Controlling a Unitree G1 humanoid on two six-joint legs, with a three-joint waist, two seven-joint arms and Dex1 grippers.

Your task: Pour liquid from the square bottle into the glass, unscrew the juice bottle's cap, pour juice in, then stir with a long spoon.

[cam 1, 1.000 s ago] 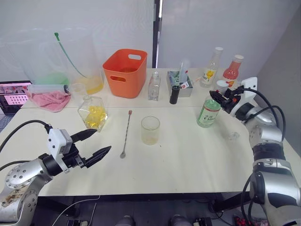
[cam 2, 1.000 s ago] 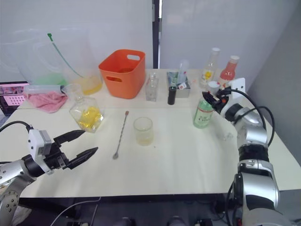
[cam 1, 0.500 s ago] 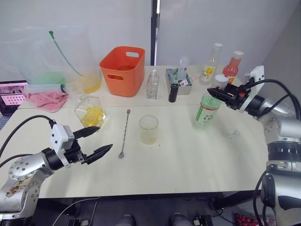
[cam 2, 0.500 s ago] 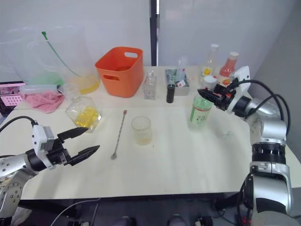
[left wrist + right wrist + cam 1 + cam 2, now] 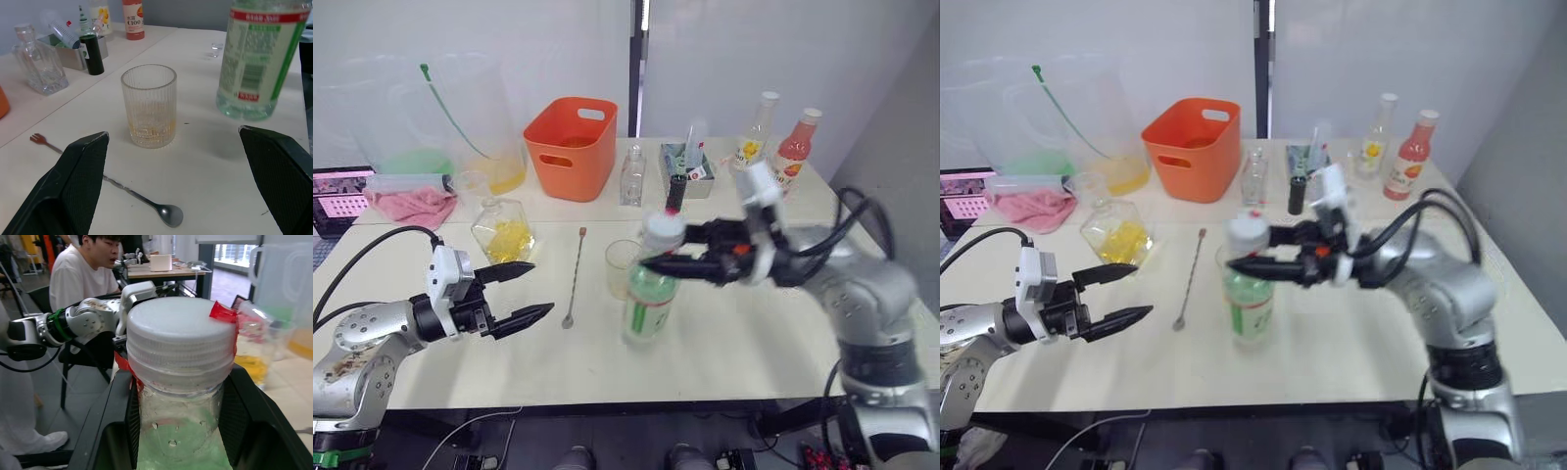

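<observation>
Juice bottle (image 5: 649, 294) hangs by its neck between the clenched fingers of my right gripper (image 5: 658, 252), lifted just right of the glass (image 5: 149, 105) near the table's middle, I judge so my spread, empty left gripper (image 5: 523, 292) can reach its white cap (image 5: 181, 335). It is green-tinted, clear, with a white-and-green label.

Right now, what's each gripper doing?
Left gripper: open, holding nothing.
Right gripper: shut on the juice bottle, just under its cap.
</observation>
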